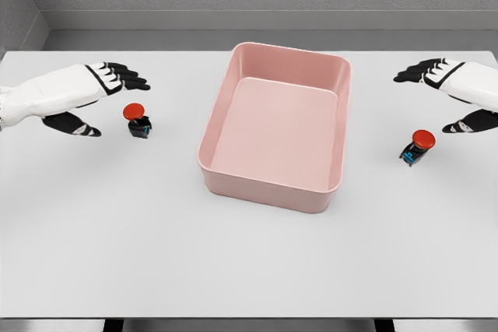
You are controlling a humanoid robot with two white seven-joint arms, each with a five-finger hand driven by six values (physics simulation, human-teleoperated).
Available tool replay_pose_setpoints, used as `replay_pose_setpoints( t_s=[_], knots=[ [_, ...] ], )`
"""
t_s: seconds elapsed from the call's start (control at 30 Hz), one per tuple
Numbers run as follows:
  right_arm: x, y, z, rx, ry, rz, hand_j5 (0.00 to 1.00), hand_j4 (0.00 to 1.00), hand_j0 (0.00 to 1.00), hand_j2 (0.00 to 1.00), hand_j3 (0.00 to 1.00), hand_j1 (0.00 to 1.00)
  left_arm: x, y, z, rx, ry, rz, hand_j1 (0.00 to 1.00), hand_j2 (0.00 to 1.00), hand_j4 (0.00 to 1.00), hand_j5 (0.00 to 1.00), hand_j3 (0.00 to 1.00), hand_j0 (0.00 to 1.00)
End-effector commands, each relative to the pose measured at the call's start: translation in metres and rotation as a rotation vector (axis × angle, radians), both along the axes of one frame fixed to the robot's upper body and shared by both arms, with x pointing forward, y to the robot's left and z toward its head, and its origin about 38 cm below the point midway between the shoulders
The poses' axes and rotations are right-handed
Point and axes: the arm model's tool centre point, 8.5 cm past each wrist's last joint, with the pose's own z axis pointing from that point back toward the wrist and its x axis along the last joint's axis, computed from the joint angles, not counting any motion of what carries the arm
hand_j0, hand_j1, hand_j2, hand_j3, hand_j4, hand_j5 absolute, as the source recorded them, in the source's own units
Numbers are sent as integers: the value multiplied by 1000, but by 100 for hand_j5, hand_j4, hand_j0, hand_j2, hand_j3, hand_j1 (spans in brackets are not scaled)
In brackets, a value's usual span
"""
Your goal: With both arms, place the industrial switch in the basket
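Head view: pink basket (233, 126) mid-table (249, 270). Left switch (138, 121) upright, just right of left hand (99, 92), fingers spread wide, holding nothing. Right switch (418, 146) tilted, just left of right hand (445, 87), likewise wide, holding nothing.

Pink basket (274, 184) stands mid-table, its walls the only barrier; bare tabletop (156, 254) lies open left, right and near; its top is unobstructed.
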Motion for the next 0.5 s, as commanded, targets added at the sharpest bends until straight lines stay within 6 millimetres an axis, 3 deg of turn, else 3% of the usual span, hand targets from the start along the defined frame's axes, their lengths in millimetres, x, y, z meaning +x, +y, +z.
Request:
replay_pose_setpoints(
  t_s=[0.0,0.1,0.13,0.2,0.3,0.47],
  knots=[
    [0,-1,0,-21,-7,2,100,100,100,100,100,100,1,-5,0,-12,0,-9,100,100,100,100,100,100],
    [0,-2,1,-24,-10,-3,100,100,100,100,100,100,1,-4,0,-1,-2,-9,100,100,100,100,100,100],
    [1,-3,4,-18,-21,-6,100,100,100,100,100,100,4,5,-4,8,4,20,100,100,100,100,100,100],
    [2,-7,2,-49,-27,-12,100,100,100,100,100,100,14,-7,-11,8,3,5,100,100,100,100,100,100],
    [0,-8,-9,-140,-22,6,100,100,100,100,100,100,16,-25,-19,79,-30,-62,100,100,100,100,100,100],
    [-7,-5,-46,-140,49,9,100,100,100,100,100,100,22,-36,-28,106,-17,-31,100,100,100,100,100,100]
  ],
)
